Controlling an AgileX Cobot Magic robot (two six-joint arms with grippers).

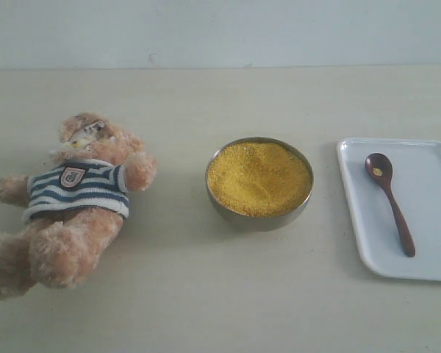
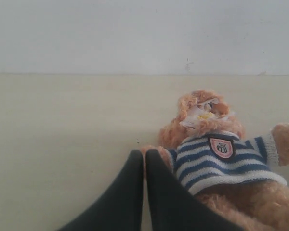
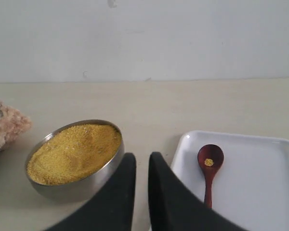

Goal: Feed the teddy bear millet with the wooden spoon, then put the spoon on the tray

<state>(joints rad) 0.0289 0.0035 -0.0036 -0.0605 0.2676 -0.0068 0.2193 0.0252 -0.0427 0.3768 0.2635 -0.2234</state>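
The teddy bear (image 1: 73, 213) lies on its back at the table's left, in a striped shirt, with pale bits on its muzzle. Yellow millet (image 1: 259, 179) fills a round metal bowl (image 1: 257, 220) in the middle. The wooden spoon (image 1: 389, 202) rests on the white tray (image 1: 426, 250) at the right, a few grains in its bowl. In the left wrist view my left gripper (image 2: 144, 153) is shut and empty, tips by the teddy bear (image 2: 221, 159). My right gripper (image 3: 142, 156) stands narrowly open, empty, between the bowl (image 3: 72, 187) and the tray (image 3: 260, 192), apart from the spoon (image 3: 209, 168).
The pale table top runs back to a light wall. Neither arm shows in the exterior view. The bear's paw (image 3: 7, 125) shows at the edge of the right wrist view, beyond the bowl.
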